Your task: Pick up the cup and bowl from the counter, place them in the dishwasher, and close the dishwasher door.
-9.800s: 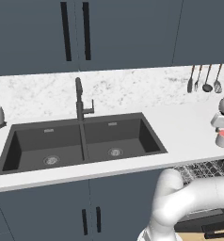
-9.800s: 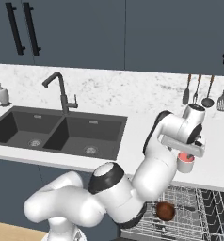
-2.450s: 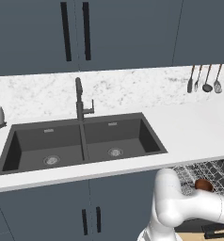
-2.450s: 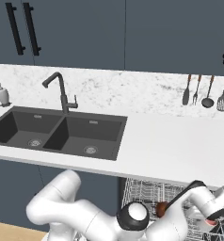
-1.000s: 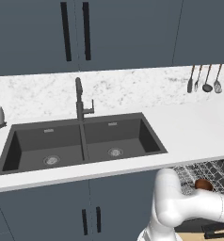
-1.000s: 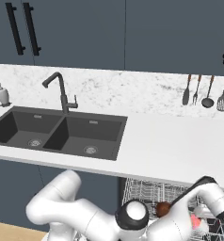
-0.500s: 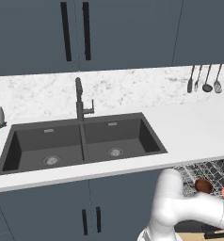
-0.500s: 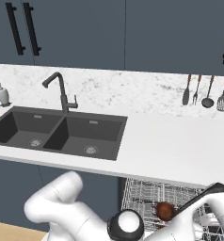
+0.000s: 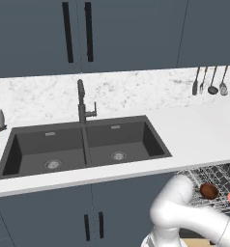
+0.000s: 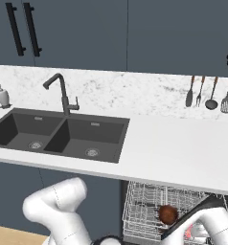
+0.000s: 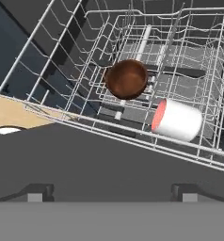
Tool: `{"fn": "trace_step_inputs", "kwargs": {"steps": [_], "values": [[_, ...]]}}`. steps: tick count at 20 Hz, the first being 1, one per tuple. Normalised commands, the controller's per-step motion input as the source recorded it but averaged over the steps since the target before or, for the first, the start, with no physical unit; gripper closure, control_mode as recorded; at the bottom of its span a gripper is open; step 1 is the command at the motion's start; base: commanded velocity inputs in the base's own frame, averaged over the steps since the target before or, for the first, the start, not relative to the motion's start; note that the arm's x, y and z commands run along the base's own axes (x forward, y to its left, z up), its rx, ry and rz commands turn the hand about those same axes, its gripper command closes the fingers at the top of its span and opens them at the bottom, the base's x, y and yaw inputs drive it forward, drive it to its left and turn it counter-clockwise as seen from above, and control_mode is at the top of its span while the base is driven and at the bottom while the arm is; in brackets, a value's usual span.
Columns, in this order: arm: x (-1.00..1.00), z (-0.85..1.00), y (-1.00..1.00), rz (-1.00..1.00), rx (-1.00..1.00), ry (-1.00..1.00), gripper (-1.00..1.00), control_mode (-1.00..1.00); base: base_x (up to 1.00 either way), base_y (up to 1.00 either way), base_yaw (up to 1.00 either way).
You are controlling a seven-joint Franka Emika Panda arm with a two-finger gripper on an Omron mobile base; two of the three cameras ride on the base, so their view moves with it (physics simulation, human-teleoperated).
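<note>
The small pale grey-white cup (image 11: 178, 120), gripped a moment ago, now lies on its side in the grey wire dishwasher rack (image 11: 62, 70). Just beside it sits the round dark reddish-brown bowl (image 11: 126, 78). The gripper (image 11: 109, 195) gapes wide, holding nothing.

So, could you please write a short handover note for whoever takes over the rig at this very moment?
Gripper: fingers open, holding nothing, looking down into the dishwasher rack.
Bowl: in the wire rack, leaning on the tines, opening partly towards the camera.
Cup: lying on its side in the same rack beside the bowl, apart from it, red inside facing the bowl.
Counter: neither item on it.
Done: cup and bowl both loaded.
Left: back the arm clear of the pulled-out rack, then close the dishwasher door, which lies open.
</note>
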Motion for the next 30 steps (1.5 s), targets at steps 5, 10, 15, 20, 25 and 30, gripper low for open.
{"fn": "trace_step_inputs", "kwargs": {"steps": [5,10,15,20,25,30], "values": [[-0.47,0.19,0.39,0.14,0.0,-0.04,-1.0,-1.0,0.0,0.0,0.0],[-0.24,0.21,0.05,0.15,0.01,-0.01,-1.0,-1.0,0.0,0.0,0.0],[-0.44,0.25,0.37,0.12,0.01,-0.1,-1.0,-1.0,0.0,0.0,0.0],[-0.4,0.23,0.38,0.12,0.01,-0.27,-1.0,-1.0,0.0,0.0,0.0],[-0.05,0.27,0.07,0.06,0.04,-0.2,-1.0,-1.0,0.0,0.0,0.0],[0.0,0.24,0.16,0.0,0.02,-0.14,-1.0,-1.0,0.0,0.0,0.0]]}}
